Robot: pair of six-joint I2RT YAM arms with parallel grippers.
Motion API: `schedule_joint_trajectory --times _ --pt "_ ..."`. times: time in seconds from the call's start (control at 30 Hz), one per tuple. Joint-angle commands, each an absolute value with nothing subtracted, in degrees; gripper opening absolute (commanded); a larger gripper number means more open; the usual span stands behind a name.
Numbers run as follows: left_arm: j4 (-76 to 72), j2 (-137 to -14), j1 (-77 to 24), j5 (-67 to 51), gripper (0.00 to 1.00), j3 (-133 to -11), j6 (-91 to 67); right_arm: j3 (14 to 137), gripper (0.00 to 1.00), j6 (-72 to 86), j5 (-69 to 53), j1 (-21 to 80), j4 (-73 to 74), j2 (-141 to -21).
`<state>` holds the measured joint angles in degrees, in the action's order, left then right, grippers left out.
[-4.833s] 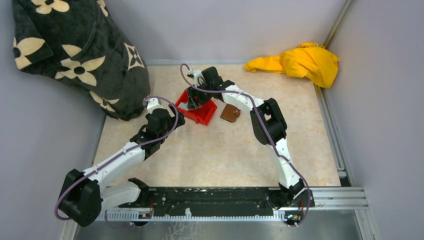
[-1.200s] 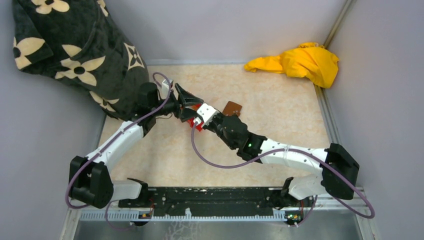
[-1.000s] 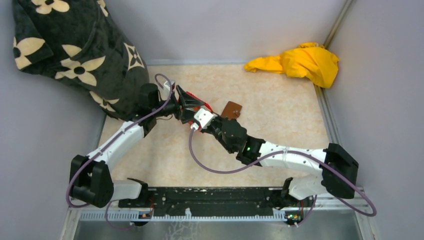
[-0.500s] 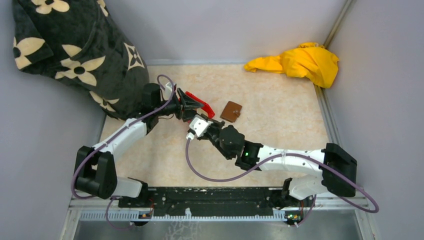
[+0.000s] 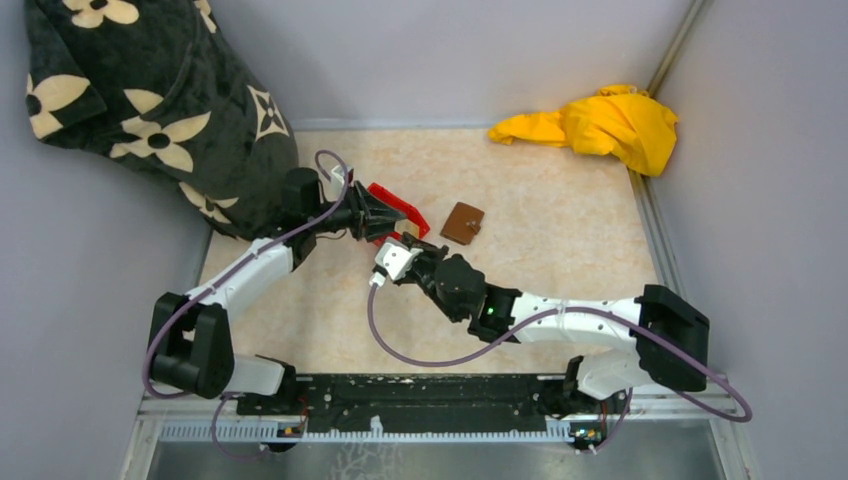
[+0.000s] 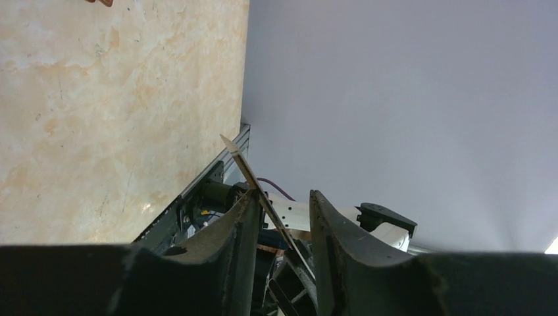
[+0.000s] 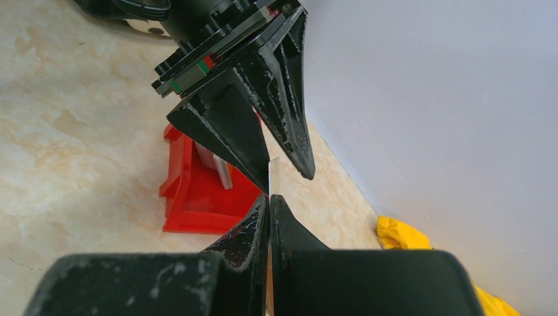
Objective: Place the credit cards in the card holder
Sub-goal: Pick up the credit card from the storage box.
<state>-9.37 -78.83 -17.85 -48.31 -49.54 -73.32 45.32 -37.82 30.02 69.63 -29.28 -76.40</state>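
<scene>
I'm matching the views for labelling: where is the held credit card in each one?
Top external: the credit card is a pale sliver at centre, hard to see.
Left wrist: credit card edge-on, lower centre.
Right wrist: credit card edge-on, centre.
Shared landmark: the marbled table.

I am logging the following from the remote station:

- Red plastic bin (image 5: 398, 208), sitting on the far-left part of the table. From above I am seeing only a narrow red strip, so it may be tipping.
- Black plush blanket (image 5: 150, 110) with cream flower motifs, slumping in the far-left corner against the grey wall (image 5: 450, 60).
- Yellow cloth (image 5: 600, 125), lying crumpled in the far-right corner.
- Beige marbled tabletop (image 5: 560, 250), carrying all three.
- Black rail (image 5: 440, 392), running along the near edge.
</scene>
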Motion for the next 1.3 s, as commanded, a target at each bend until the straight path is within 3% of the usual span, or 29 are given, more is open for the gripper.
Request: schedule_joint_trajectory --times 0.0,0.17,0.37,0.5,0.9,1.03,1.27 --pt "-14.4 -77.8 -17.5 -50.9 0.37 -48.0 -75.4 45.4 0.0 -39.6 31.6 71.0 -32.5 -77.0" --pt "-17.4 -78.8 -17.5 -52.2 0.26 -47.6 -76.8 45.2 0.0 -41.0 32.7 71.7 -33.1 -77.4" --pt "-19.7 -79.7 -17.5 -53.3 0.0 -47.6 -77.6 44.8 0.0 -43.9 34.7 73.1 -34.0 -79.0" --pt "-21.4 -80.1 -17.4 -53.3 0.0 -47.2 -77.7 44.1 0.0 -45.4 37.8 74.2 -35.2 -80.5" --pt "-12.8 -78.8 -17.4 -43.9 0.0 -49.6 -64.8 41.4 0.55 -28.3 45.1 74.5 -29.5 -74.4" --pt "-12.2 -78.9 -17.4 -40.9 0.0 -49.7 -61.7 41.4 0.63 -20.3 46.1 74.5 -25.8 -71.5" --pt "-11.9 -79.0 -17.5 -36.5 0.0 -49.9 -56.1 43.6 0.68 -7.5 48.3 73.0 -21.4 -67.4"
